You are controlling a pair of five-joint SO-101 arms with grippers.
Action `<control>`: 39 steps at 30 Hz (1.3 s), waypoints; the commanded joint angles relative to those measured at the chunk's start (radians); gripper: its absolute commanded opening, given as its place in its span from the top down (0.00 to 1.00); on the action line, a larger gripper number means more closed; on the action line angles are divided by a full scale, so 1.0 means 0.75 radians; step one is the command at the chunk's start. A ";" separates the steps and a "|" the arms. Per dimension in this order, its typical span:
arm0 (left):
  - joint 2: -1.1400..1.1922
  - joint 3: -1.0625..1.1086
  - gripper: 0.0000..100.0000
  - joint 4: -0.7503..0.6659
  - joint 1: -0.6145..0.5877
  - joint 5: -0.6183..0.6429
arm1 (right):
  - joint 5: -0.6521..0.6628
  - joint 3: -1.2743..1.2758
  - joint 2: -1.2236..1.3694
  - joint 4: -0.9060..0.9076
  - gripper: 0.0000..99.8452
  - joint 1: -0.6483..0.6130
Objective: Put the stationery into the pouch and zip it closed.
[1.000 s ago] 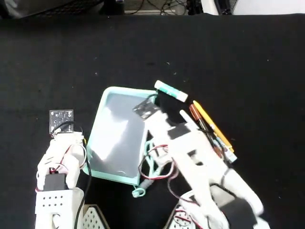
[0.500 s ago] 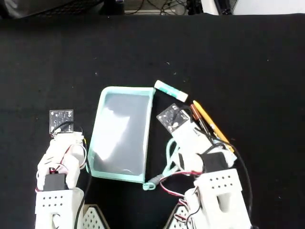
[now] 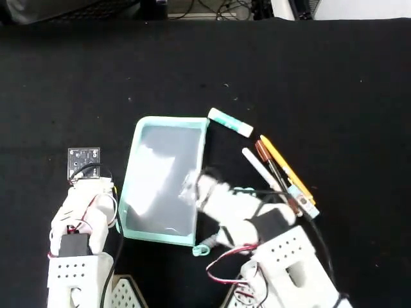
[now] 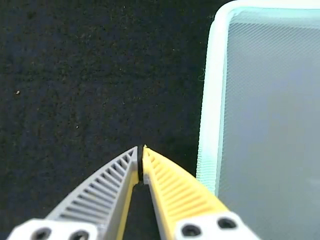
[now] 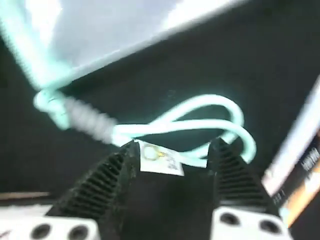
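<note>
Right hand (image 5: 175,147): fingers spread, astride the pouch's cord (image 5: 200,115) | left hand (image 4: 140,150): pinched closed, empty, beside the pouch's (image 3: 164,179) left edge | pouch mid-tabletop, long axis running from near edge to far edge | we judge the pens (image 3: 282,173) and glue stick (image 3: 230,122), on its right, nearer the right hand.

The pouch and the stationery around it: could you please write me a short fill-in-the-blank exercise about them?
1. The left gripper is ___, with nothing in it.
2. The right gripper is ___, close to the cord of the pouch.
3. The glue stick lies ___ the pouch, on the table.
4. The yellow pen lies on a table whose colour is ___.
Missing words: shut; open; outside; black.
</note>
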 commanded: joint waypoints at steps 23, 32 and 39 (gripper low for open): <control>-0.010 0.024 0.97 -0.016 0.009 -0.012 | 0.084 -0.138 0.879 -0.556 0.81 -0.139; -0.008 0.024 0.97 -0.016 0.007 -0.012 | 0.086 -0.212 0.895 -0.507 0.99 -0.012; -0.008 0.024 0.97 -0.016 0.011 -0.012 | 0.098 -0.349 0.895 -0.178 0.99 0.198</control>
